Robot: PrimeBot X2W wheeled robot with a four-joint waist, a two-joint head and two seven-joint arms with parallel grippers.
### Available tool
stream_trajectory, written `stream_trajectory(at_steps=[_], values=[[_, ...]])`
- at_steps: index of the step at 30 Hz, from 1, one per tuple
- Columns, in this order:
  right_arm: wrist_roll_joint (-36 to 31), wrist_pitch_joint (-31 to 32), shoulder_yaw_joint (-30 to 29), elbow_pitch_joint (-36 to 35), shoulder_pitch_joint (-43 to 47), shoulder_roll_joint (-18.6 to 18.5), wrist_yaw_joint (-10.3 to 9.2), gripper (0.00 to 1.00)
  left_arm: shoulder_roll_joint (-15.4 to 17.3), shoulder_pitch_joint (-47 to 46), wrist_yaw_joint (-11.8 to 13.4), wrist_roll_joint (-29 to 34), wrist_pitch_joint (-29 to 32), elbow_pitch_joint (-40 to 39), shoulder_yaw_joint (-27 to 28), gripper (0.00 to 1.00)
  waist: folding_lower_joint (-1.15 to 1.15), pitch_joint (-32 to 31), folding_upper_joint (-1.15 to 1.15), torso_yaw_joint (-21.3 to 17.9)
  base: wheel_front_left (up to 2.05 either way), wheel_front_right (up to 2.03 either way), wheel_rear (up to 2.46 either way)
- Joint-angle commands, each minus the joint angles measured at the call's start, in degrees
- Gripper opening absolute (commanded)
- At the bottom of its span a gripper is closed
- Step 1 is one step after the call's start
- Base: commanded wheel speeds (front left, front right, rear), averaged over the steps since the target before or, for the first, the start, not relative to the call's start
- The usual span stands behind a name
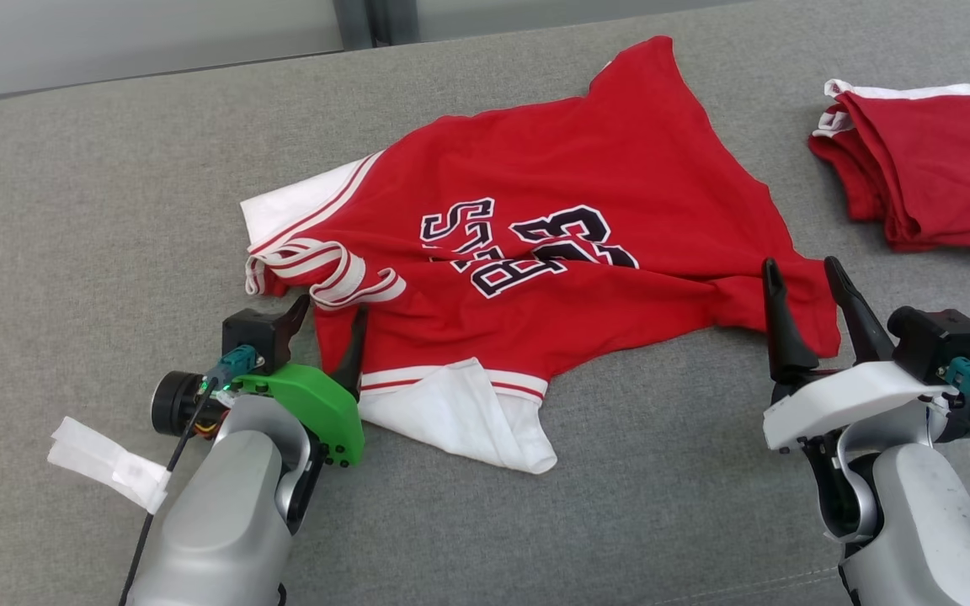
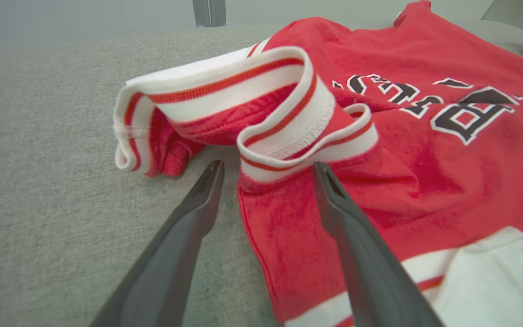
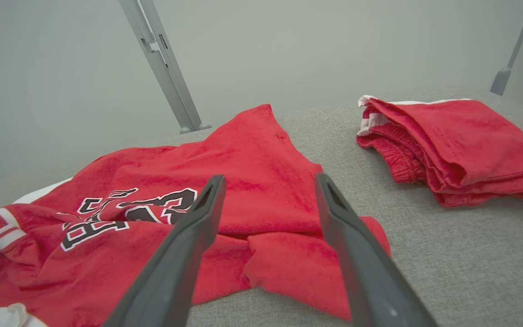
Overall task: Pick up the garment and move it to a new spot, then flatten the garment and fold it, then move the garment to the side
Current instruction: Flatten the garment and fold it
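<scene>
The garment (image 1: 535,244) is a red jersey with white trim and dark lettering, lying rumpled across the grey cushioned surface (image 1: 72,210). My left gripper (image 1: 332,313) is open at the jersey's near-left edge, its fingers straddling the fabric just below the curled white-and-red striped collar (image 2: 261,104). Close up, the left gripper (image 2: 268,169) has nothing pinched between its fingers. My right gripper (image 1: 801,273) stands open over the jersey's near-right corner (image 3: 298,268), fingers spread above the cloth.
A folded red garment with white trim (image 1: 923,164) lies at the far right, also seen close by (image 3: 461,145). A white tag (image 1: 110,463) hangs off my left arm. A wall with metal posts (image 3: 161,63) rises behind the surface.
</scene>
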Motion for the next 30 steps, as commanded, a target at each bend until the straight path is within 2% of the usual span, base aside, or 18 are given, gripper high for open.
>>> stream_trajectory(at_steps=[1, 2, 5, 6, 8, 11, 17, 18, 19, 20, 22, 23, 24, 30], values=[[0.16, -0.29, 0.12, 0.3, -0.57, -0.08, 0.0, 1.0, -0.13, -1.22, -0.24, -0.05, -0.33, 0.45, -0.33, 1.0, 0.0, -0.06, 0.0, -0.08, 0.0, 0.0, 0.0], [0.22, -0.31, 0.16, 0.37, -0.56, -0.09, 0.0, 1.0, -0.2, -1.41, -0.31, -0.15, -0.51, 0.63, -0.52, 1.0, 0.0, -0.09, 0.0, -0.13, 0.0, 0.0, 0.0], [0.28, -0.43, 0.37, 0.62, -0.57, -0.13, 0.0, 1.0, -0.4, -1.82, -0.6, -0.47, -0.81, 1.28, -1.0, 0.47, 0.0, -0.17, 0.0, -0.34, 0.0, 0.0, 0.0], [0.45, -0.61, 0.48, 0.82, -0.72, -0.25, 0.0, 1.0, -0.52, -2.76, -0.71, -0.43, -1.23, 1.24, -1.22, 0.0, 0.0, -0.13, 0.0, -0.59, 0.0, 0.0, 0.0], [0.3, -0.81, 0.16, 0.82, -0.38, -0.29, 0.0, 1.0, 0.71, -2.95, 0.83, 1.02, -1.27, -5.37, 1.34, 0.0, 0.0, -0.14, 0.0, -0.34, 0.0, 0.0, 0.0], [0.11, -1.02, 0.18, 0.66, -0.57, -0.23, 0.0, 1.0, 2.05, -2.61, 2.2, 1.88, -1.27, -9.63, 3.64, 0.0, 0.0, 0.07, 0.0, -0.25, 0.0, 0.0, 0.0], [0.04, -0.97, 1.06, 0.57, -1.4, 0.08, 0.0, 1.0, 3.91, -3.47, 3.13, 3.68, -1.24, -10.01, 6.02, 0.01, 0.0, 0.96, 0.0, -0.61, 0.0, 0.0, 0.0], [0.04, -0.98, 1.2, 0.62, -1.54, 0.13, 0.0, 1.0, 3.94, -3.74, 3.21, 3.89, -1.24, -9.73, 6.22, 0.14, 0.0, 1.12, 0.0, -0.68, 0.0, 0.0, 0.0], [0.03, -1.02, 1.34, 0.65, -1.71, 0.16, 0.0, 1.0, 3.88, -3.98, 3.38, 4.02, -1.24, -9.24, 6.53, 0.48, 0.0, 1.29, 0.0, -0.74, 0.0, 0.0, 0.0], [0.06, -1.03, 1.42, 0.69, -1.85, 0.16, 0.0, 1.0, 3.79, -4.05, 3.32, 4.01, -1.23, -8.7, 6.76, 0.51, 0.0, 1.43, 0.0, -0.8, 0.0, 0.0, 0.0], [0.18, -1.04, 1.57, 0.85, -2.1, 0.23, 0.0, 1.0, 3.56, -4.39, 3.48, 4.03, -1.24, -7.68, 7.26, 0.73, 0.0, 1.62, 0.0, -0.83, 0.0, 0.0, 0.0], [0.22, -1.05, 1.65, 0.99, -2.2, 0.24, 0.0, 1.0, 3.43, -4.57, 3.56, 4.14, -1.24, -7.33, 7.57, 0.97, 0.0, 1.63, 0.0, -0.82, 0.0, 0.0, 0.0], [0.23, -1.07, 1.64, 1.06, -2.21, 0.23, 0.0, 1.0, 3.33, -4.72, 3.88, 4.19, -1.24, -7.23, 7.95, 1.0, 0.0, 1.62, 0.0, -0.78, 0.0, 0.0, 0.0], [0.01, -1.47, 0.68, 1.32, -1.23, 0.16, 0.0, 1.0, 2.05, -1.24, 4.82, 5.59, -1.23, -10.33, 8.81, 1.0, 0.0, 0.53, 0.0, 0.4, 0.0, 0.0, 0.0]])
